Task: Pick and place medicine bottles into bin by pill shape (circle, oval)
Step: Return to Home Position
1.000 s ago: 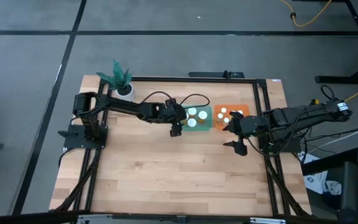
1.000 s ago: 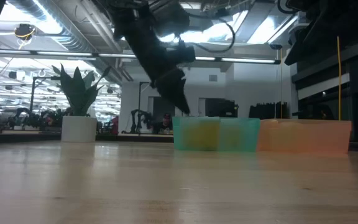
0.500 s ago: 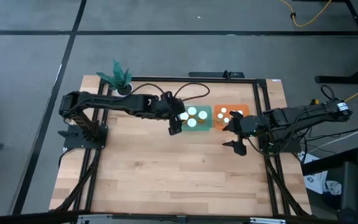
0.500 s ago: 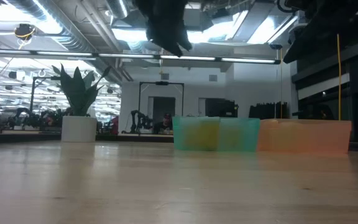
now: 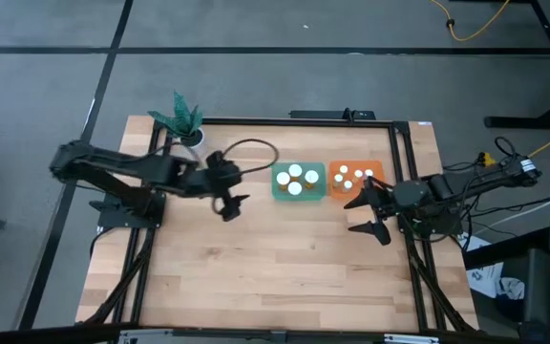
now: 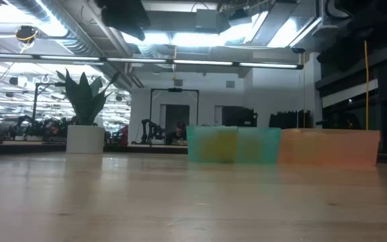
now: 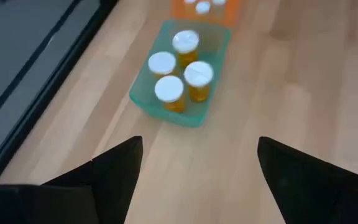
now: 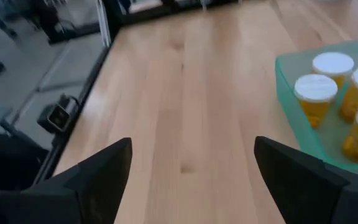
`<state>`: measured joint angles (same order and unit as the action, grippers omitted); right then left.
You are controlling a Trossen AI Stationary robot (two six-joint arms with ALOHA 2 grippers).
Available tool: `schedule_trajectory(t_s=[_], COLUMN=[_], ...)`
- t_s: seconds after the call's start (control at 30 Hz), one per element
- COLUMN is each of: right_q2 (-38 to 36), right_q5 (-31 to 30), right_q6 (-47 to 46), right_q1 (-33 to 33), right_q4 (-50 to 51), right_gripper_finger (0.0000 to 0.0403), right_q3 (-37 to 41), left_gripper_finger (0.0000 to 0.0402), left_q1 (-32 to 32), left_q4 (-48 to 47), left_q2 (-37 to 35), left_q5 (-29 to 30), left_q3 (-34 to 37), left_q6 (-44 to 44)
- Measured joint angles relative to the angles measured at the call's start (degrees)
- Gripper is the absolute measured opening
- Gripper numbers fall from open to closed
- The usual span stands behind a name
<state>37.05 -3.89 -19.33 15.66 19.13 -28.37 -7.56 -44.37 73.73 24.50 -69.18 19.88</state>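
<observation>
Risk, as judged: the right gripper (image 5: 362,216) hung just beside the translucent orange plastic bin (image 5: 376,168), off its front corner. A fold toward home that swung sideways could clip this light bin. That could slide it or tip the small amber medicine bottles with white caps (image 5: 338,175) standing inside. The left arm's black cable loop (image 5: 256,142) arched near the translucent green plastic bin (image 5: 315,194); a snag seemed possible but slight. The left arm's links passed close by the white pot with the green plant (image 5: 190,138).

The left gripper (image 5: 233,207) hung above the pale wooden worktop (image 5: 275,277), apart from the green bin. Its fingers were spread wide, empty, touching nothing. The right gripper was likewise wide and empty.

Four bottles stood upright in the green bin and five in the orange. None lay loose on the worktop.
</observation>
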Motion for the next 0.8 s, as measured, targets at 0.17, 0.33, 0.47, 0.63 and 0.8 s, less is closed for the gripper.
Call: schedule_trajectory(t_s=[0.17, 0.33, 0.47, 0.63, 0.8], right_q2=[-5.9, -8.0, -8.4, -11.3, -16.9], right_q5=[-0.1, 0.0, 0.0, 1.0, 1.1], right_q6=[0.1, 0.1, 1.8, 2.8, 4.0], right_q1=[0.0, 0.0, 0.0, -0.1, -0.1], right_q4=[-11.8, -18.3, -23.4, -28.0, -29.2], right_gripper_finger=[0.0339, 0.0339, 0.0339, 0.0339, 0.0339], right_q3=[8.9, 13.8, 17.1, 22.4, 25.5], left_gripper_finger=[0.0307, 0.0310, 0.0310, 0.0307, 0.0311], left_q1=[-3.6, -5.6, -6.5, -6.5, -6.5], left_q4=[9.8, 21.0, 33.6, 51.3, 64.4], left_q2=[-9.3, -14.5, -17.3, -20.6, -22.2], left_q5=[0.4, 0.6, 0.5, 0.5, -0.7], left_q3=[11.2, 21.5, 31.0, 43.8, 51.4], left_q6=[2.2, 3.9, 3.1, 1.6, -1.2])
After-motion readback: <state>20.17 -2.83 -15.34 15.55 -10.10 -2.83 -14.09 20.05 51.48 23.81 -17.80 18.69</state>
